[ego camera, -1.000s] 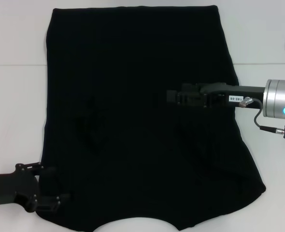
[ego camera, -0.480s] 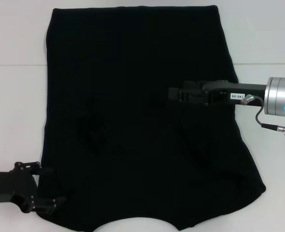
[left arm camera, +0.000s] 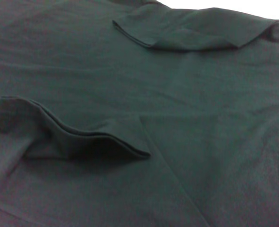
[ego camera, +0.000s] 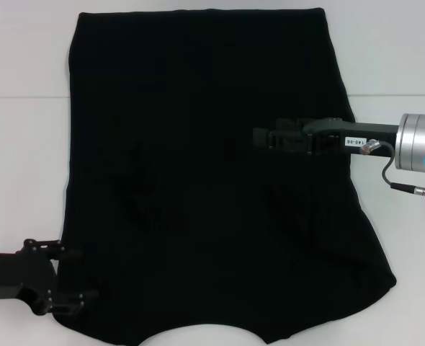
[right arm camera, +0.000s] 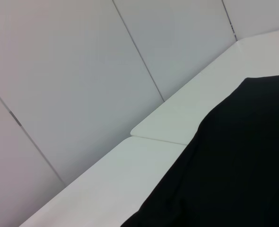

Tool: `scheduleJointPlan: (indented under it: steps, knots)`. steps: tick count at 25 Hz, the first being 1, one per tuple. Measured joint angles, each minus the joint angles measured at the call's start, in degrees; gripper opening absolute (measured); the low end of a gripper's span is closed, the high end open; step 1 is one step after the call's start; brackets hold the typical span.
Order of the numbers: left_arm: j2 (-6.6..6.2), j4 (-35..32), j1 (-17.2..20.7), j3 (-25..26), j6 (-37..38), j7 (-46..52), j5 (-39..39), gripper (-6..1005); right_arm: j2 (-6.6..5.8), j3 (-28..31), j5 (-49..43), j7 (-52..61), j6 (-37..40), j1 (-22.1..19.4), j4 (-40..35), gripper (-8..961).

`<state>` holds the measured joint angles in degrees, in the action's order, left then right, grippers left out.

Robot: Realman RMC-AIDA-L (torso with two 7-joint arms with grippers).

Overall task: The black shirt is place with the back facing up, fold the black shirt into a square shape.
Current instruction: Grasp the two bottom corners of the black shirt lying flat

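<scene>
Both sleeves of the black shirt (ego camera: 212,173) are already turned in over the body, as the left wrist view shows, and the cloth lies flat and plain side up across the white tabletop (ego camera: 25,144). The left pincer (ego camera: 61,285) sits low at the near left edge of the shirt, its fingers spread and empty, touching or just above the cloth; I cannot tell which. The right pincer (ego camera: 259,137) reaches in over the middle of the shirt from the right; I cannot tell its state. I judge the step in hand is taking the near corner for a lengthwise fold. To do it well, pinch only the hem layers, lift evenly with the other side, and keep the tucked sleeves from slipping out
</scene>
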<state>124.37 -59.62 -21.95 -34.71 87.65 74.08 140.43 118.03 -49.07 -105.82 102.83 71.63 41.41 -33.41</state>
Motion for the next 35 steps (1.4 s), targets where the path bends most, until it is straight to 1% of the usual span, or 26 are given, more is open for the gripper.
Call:
scheduleJointPlan:
  steps: [3,6,12,17,28,29,32,35]
  knots:
    - [0.05,-0.2,-0.02,-0.46,-0.32,0.01,0.27,842,0.0,0.09,0.0,0.0,0.05,-0.02,-0.16,823]
    - [0.07,-0.45,-0.08,-0.81,-0.46,0.01,0.73,690,0.0,0.14,0.0,0.0,0.06,-0.02,-0.37,822]
    - [0.08,-1.06,-0.08,-1.28,-0.45,0.01,1.33,484,-0.07,0.14,0.0,0.0,-0.01,0.0,-0.49,822]
    - [0.08,-1.06,-0.28,-1.41,-0.42,0.01,1.34,237,-0.09,0.16,0.03,0.0,-0.04,0.03,-0.51,822]
    - [-0.04,-1.07,-0.31,-0.94,0.32,0.86,1.43,14,-0.14,0.82,0.1,0.0,-0.09,0.07,-0.56,824]
    - [-0.11,-1.14,-0.27,-0.44,0.4,1.24,1.43,14,-0.2,0.82,0.1,0.0,-0.06,0.07,-0.59,824]
    - [-0.18,-1.23,0.02,1.4,0.4,2.02,1.18,13,-0.87,0.66,-0.22,1.04,0.12,0.06,-0.61,823]
    - [-0.18,-0.98,0.19,4.61,0.41,2.09,0.83,13,-2.21,0.4,-1.09,3.35,0.66,-0.4,-0.62,823]
